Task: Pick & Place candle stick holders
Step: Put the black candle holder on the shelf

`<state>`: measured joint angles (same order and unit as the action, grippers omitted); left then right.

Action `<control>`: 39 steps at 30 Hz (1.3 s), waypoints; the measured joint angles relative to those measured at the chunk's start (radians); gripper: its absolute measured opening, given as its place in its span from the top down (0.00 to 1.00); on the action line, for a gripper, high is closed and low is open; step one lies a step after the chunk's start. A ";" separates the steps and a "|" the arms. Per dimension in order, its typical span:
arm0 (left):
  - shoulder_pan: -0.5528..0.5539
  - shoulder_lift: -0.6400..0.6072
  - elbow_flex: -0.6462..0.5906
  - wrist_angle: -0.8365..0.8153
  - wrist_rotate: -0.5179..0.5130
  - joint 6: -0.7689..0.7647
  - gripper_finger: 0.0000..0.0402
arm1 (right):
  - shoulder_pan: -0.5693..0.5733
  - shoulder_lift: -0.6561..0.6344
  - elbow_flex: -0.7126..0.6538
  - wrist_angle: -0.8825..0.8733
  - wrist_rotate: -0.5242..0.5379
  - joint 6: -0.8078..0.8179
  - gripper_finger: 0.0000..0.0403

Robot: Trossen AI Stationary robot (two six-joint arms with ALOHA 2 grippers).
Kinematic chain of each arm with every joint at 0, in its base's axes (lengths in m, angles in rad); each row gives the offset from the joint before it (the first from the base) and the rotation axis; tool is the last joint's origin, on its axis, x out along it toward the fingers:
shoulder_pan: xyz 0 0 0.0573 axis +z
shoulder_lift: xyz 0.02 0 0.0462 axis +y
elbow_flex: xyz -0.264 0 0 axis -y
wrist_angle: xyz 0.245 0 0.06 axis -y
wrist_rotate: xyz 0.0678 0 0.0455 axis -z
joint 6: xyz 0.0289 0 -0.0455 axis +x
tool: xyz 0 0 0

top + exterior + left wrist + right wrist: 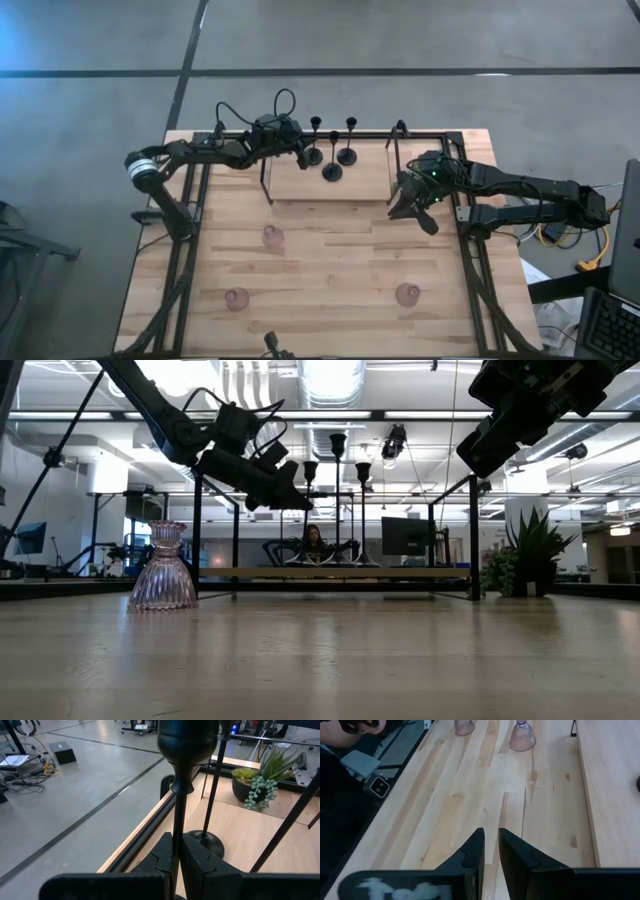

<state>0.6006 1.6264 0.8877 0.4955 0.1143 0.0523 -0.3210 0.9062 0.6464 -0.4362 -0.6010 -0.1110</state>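
Note:
Three slim black holders (313, 150) (332, 168) (348, 150) stand on their round bases on a raised wooden shelf (360, 180) at the table's far middle. My left gripper (300, 150) is shut on the leftmost one (187, 740). Three pink glass holders (272, 238) (236, 298) (407, 294) stand on the tabletop; one shows in the low view (165, 565). My right gripper (405, 205), (491, 840) hovers over the table by the shelf's right end, empty, with a narrow gap between its fingers. My left gripper pinches the thin stem (177, 827) of the leftmost black holder between its two fingers, well below the cup. The fingers come from the table's left, slanting slightly down, and lie across the stem. The holder stands upright; its base rests on the shelf, so it is not lifted.
The shelf rests on a black metal frame with upright posts (392, 165) (266, 180). A small green plant (260, 780) stands in a pot beyond the holders; it also shows in the low view (535, 550). A person sits far behind the table (313, 540).

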 joint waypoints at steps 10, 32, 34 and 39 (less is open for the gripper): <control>0.000 0.000 -0.005 0.010 0.004 -0.025 0.96 | 0.000 0.000 0.000 0.000 0.000 0.000 0.88; 0.000 0.030 -0.004 0.061 0.034 -0.051 0.96 | -0.001 0.000 0.000 0.001 0.000 -0.005 0.88; 0.000 0.035 -0.004 0.068 0.034 -0.052 0.96 | 0.000 0.000 0.000 0.001 0.000 -0.005 0.88; 0.001 0.039 -0.004 0.072 0.034 -0.054 0.95 | 0.000 0.000 0.000 0.000 0.000 -0.004 0.88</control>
<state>0.6012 1.6650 0.8841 0.5678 0.1486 -0.0016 -0.3214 0.9066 0.6468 -0.4366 -0.6011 -0.1150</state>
